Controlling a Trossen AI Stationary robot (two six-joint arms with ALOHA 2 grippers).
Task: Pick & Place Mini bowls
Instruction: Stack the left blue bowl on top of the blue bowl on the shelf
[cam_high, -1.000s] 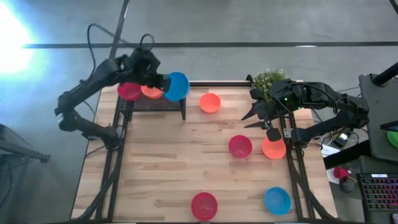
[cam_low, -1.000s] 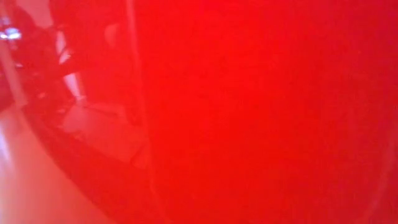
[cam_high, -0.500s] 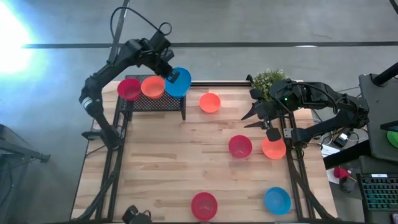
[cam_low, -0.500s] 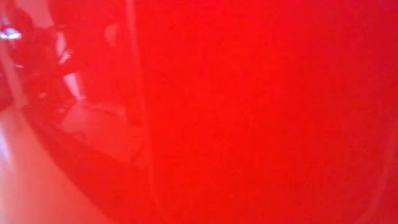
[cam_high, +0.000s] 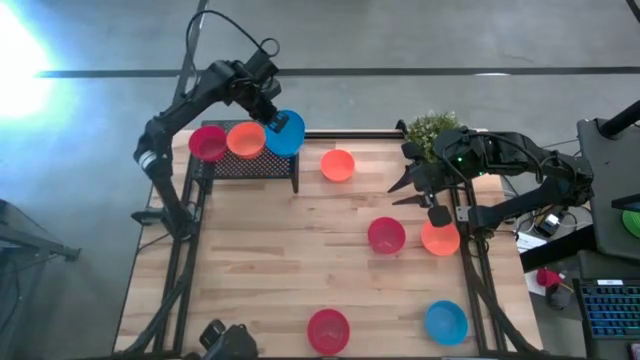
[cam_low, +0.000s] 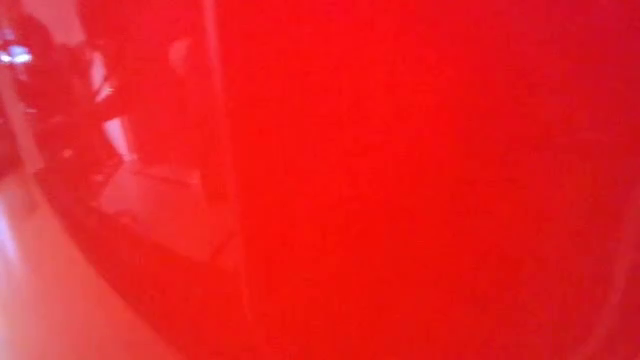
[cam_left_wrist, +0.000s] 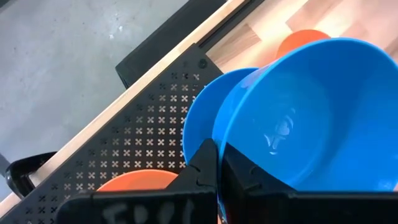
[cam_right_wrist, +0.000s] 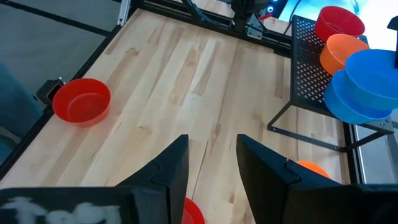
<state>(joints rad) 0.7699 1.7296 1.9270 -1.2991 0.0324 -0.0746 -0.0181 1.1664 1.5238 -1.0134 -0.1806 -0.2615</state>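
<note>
At the table's far left stands a black perforated rack (cam_high: 250, 165) with a red mini bowl (cam_high: 208, 143) and an orange one (cam_high: 245, 140) on it. My left gripper (cam_high: 273, 122) is shut on a blue mini bowl (cam_left_wrist: 311, 124) over the rack's right end. That bowl hangs above a second blue bowl (cam_left_wrist: 200, 124) on the rack; whether the two touch I cannot tell. My right gripper (cam_right_wrist: 211, 162) waits open above the table's right side, beside the potted plant (cam_high: 432, 130). Several more mini bowls sit on the table. A red surface (cam_low: 400, 180) fills the low view. My left gripper holds the blue bowl by its rim (cam_left_wrist: 231, 152), on the side nearest the wrist. The rim is pinched between the two fingers, one inside the bowl and one outside. The fingers slant down from the far left. The bowl hangs tilted, its hollow toward the wrist.
Loose on the wooden table are an orange bowl (cam_high: 337, 165), a red bowl (cam_high: 386, 235), an orange bowl (cam_high: 440, 238), a red bowl (cam_high: 328, 330) and a blue bowl (cam_high: 446, 322). A dark thing (cam_high: 230, 340) shows at the near left edge.
My left hand has swung toward the table's right and far edge and rolled, still shut on the blue bowl. The arm no longer covers the red and orange bowls on the rack. The blue bowl has stayed over the rack's right end.
</note>
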